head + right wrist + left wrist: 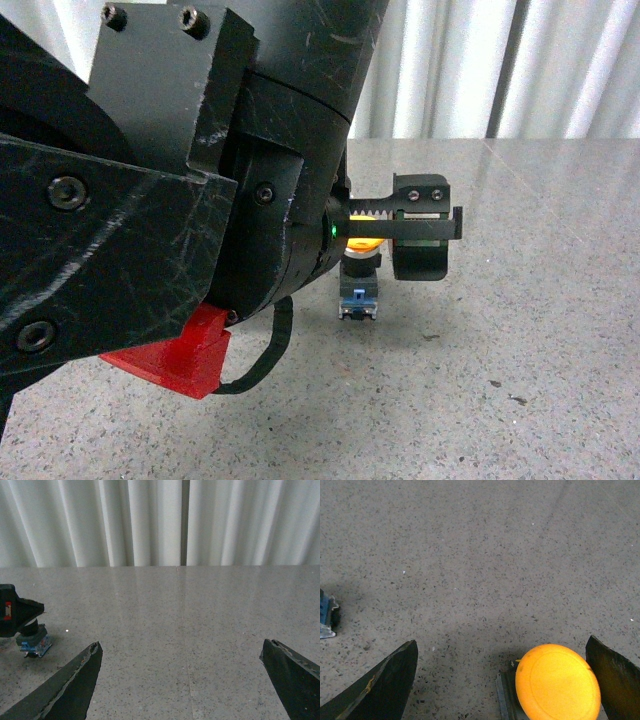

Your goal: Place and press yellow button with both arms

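The yellow button (363, 243) stands upright on the grey speckled table, its blue and dark base (358, 300) showing below the cap. My left gripper (425, 225) hangs open just above it. In the left wrist view the round yellow cap (557, 682) lies between the open fingers of the left gripper (501, 642), close to one finger (612, 680) and apart from the other. My right gripper (181, 644) is open over bare table with nothing between its fingers. In its view the button's base (34, 642) stands off to the side, under the black left gripper (15, 612).
The bulky black left arm (150, 180) with a red section (180, 355) fills the left of the front view and hides the table behind it. White curtains (180, 520) hang past the table's far edge. A small grey-blue part (327, 615) shows at the left wrist picture's edge.
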Available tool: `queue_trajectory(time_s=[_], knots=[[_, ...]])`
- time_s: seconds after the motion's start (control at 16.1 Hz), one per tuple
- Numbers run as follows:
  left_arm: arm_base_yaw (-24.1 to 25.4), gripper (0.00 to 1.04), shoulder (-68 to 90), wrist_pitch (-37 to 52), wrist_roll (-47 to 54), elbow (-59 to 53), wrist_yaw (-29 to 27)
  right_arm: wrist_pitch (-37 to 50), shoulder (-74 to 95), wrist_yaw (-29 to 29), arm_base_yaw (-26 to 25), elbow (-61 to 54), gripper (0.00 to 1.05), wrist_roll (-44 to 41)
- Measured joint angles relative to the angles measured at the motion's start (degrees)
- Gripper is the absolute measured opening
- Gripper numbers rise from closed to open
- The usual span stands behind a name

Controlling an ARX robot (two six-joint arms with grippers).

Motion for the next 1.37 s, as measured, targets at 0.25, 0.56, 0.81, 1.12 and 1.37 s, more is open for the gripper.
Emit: queue_trajectory(time_s=[0.25,0.56,0.81,1.12,1.37], knots=[[1.88,0.98,-5.60,0.72,1.92,-1.66,0.35,0.00,0.00,-0.02,0.00,0.00,0.98,0.00],[13.27,0.98,-28.24,3.52,15.67,-11.21,-1.18,0.00,0.00,-0.02,0.00,0.00,0.98,0.00],[11.37,0.98,-51.84,-1.01,19.34,-23.69,-0.07,0.00,0.00,-0.02,0.00,0.00,0.98,0.00],[15.72,0.77,-73.50,-5.51,18.16,-38.40,-3.02,0.00,0.00,0.00,0.00,0.00,0.98,0.00],[27.23,0.30,-80.32,-4.92,17.40,-48.22,7.93,0.00,0.00,0.00,0.00,0.00,0.98,0.00]])
